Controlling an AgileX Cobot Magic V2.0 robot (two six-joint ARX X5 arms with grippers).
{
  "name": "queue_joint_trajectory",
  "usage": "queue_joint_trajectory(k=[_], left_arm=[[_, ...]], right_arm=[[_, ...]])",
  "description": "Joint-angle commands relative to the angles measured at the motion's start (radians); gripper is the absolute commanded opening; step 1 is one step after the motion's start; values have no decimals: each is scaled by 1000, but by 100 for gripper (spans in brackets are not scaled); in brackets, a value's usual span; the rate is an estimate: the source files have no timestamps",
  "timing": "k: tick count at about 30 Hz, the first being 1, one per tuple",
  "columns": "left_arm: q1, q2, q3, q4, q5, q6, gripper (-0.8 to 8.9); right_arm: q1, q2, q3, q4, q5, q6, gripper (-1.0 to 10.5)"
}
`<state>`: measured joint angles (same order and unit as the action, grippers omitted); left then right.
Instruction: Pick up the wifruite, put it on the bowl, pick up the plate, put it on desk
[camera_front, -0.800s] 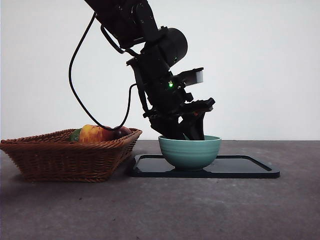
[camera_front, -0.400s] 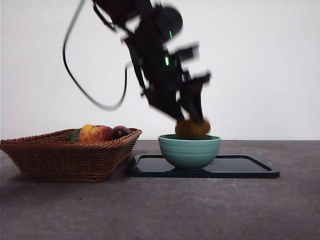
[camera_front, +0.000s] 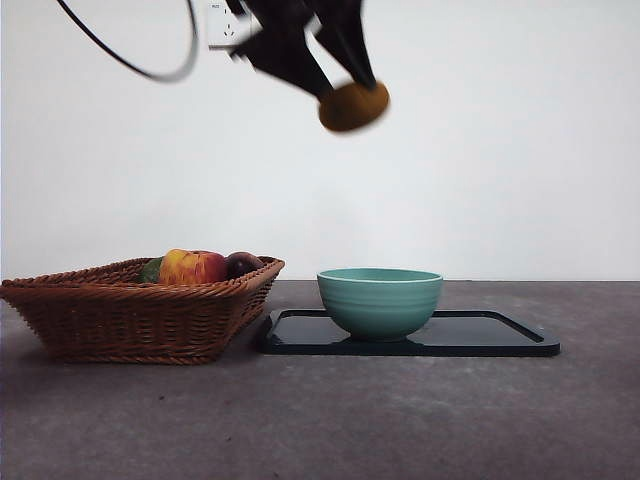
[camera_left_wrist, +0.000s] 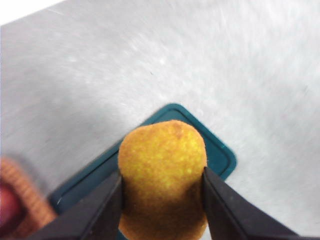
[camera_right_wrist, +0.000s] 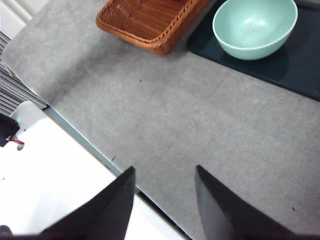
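Note:
The wifruite (camera_front: 354, 106), an oval brown fuzzy fruit, hangs high in the air, above and a little left of the bowl (camera_front: 380, 300). My left gripper (camera_front: 340, 85) is shut on the wifruite. In the left wrist view the fruit (camera_left_wrist: 162, 150) sits between both jaws, over a corner of the black tray (camera_left_wrist: 222, 152). The teal bowl (camera_right_wrist: 254, 27) stands empty on that tray (camera_front: 500, 335). I see no separate plate. My right gripper (camera_right_wrist: 162, 187) is open with nothing in it, over the desk (camera_right_wrist: 200, 125) near its front edge.
A brown wicker basket (camera_front: 130, 310) stands left of the tray and almost touches it. It holds a red-yellow apple (camera_front: 190, 267) and a dark round fruit (camera_front: 243, 263). Bare desk (camera_front: 400, 420) lies in front of both.
The left gripper has risen steeply out of the bowl with the wifruite in it, from inside the bowl to near the top of the front view.

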<state>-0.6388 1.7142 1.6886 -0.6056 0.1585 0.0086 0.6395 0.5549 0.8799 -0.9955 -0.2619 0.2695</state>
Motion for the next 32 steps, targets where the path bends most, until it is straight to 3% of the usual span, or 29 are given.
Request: queue_joint_trajectory(k=[1, 7, 15, 25, 32], left_arm=[[8, -52, 27, -35, -39, -105, 146], [41, -144, 21, -161, -181, -162, 146], [78, -203, -87, -201, -250, -237, 146], [88, -231, -372, -61, -361, -316, 145], [139, -231, -571, 93, -364, -343, 145]], right_arm=[[7, 3, 9, 23, 0, 0, 191], [7, 3, 9, 26, 1, -9, 190], [7, 3, 9, 26, 2, -21, 191], [7, 3, 9, 27, 8, -35, 191], [7, 3, 9, 27, 8, -35, 191]])
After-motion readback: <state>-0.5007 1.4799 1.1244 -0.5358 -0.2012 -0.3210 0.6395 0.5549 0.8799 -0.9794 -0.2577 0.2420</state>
